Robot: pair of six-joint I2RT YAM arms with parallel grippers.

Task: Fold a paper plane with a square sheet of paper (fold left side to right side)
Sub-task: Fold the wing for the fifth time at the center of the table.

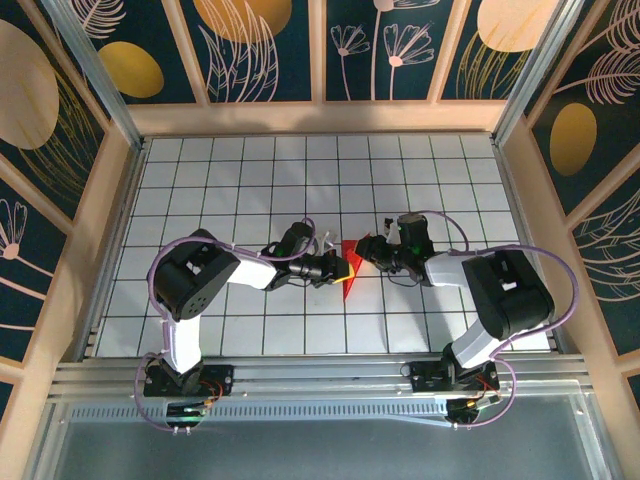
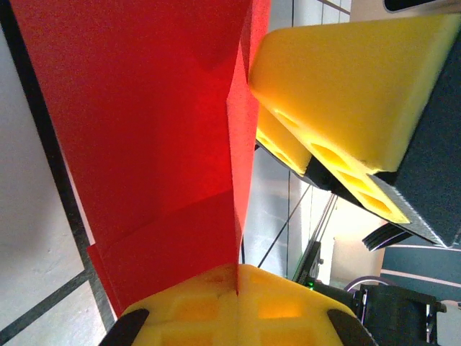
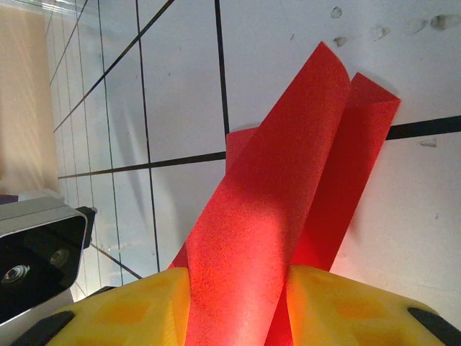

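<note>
– Left gripper (image 2: 236, 282), how does it stand?
– Its yellow pads (image 2: 187, 313) are pressed together on a thin edge of the sheet of paper (image 2: 144, 130), which rises from them as a folded red band with a sharp crease down it.
– And the right gripper (image 3: 238, 306)?
– Its two pads (image 3: 346, 310) stand a little apart with a curled fold of the same sheet between them, the red touching both; it is part open around that fold.
– Where is the sheet on the table (image 1: 250, 180)?
– Seen from above, near the middle of the white grid, slightly right of centre, between the two grippers, which meet there tip to tip. A red point reaches toward the near edge.
– Is it flat?
– No, lifted and doubled over; whether any corner touches the tiles I cannot tell.
</note>
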